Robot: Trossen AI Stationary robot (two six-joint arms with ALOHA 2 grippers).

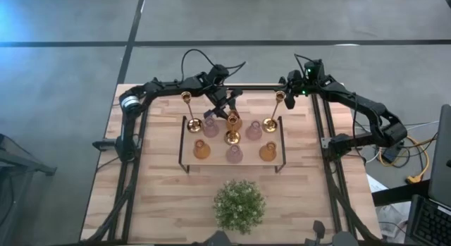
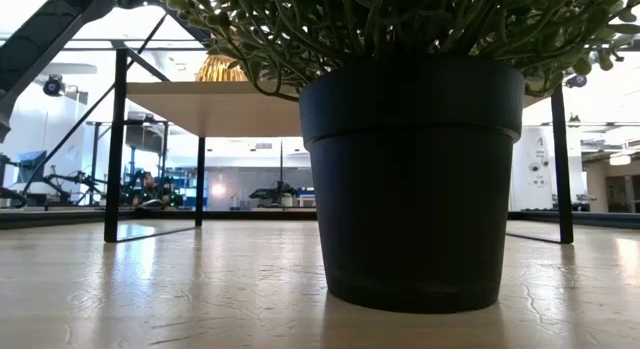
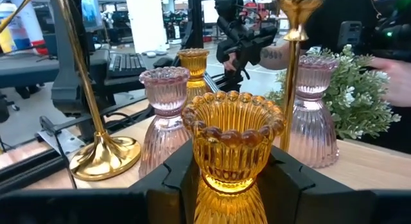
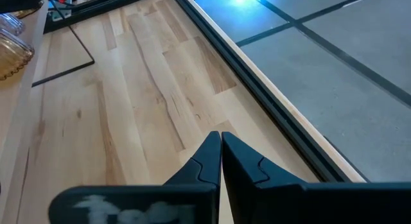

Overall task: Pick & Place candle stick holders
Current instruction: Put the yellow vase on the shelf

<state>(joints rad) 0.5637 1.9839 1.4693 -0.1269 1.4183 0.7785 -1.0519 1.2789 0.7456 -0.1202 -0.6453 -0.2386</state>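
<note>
Left hand [image 3: 225, 179] clamped on an amber glass holder [image 3: 232, 144], up on the small shelf [image 1: 189, 144] at table [image 1: 155, 197] centre, roughly twelve o'clock from the potted plant [image 1: 239, 205]. Holder is ribbed, scalloped at the rim, waisted, slick-looking. Close around it: two pink-lilac ribbed glass holders [image 3: 166, 121], and slim brass sticks [image 3: 90, 115] on round polished bases. Risk, as I judge it: any sideways swing as the hand lets go and backs away could clip a brass stick, top-heavy and easily toppled, or knock glass on glass; smooth glass may also slip in the grip. Right hand [image 4: 220, 161], fingers together, empty, waits near the table's two o'clock corner.
</note>
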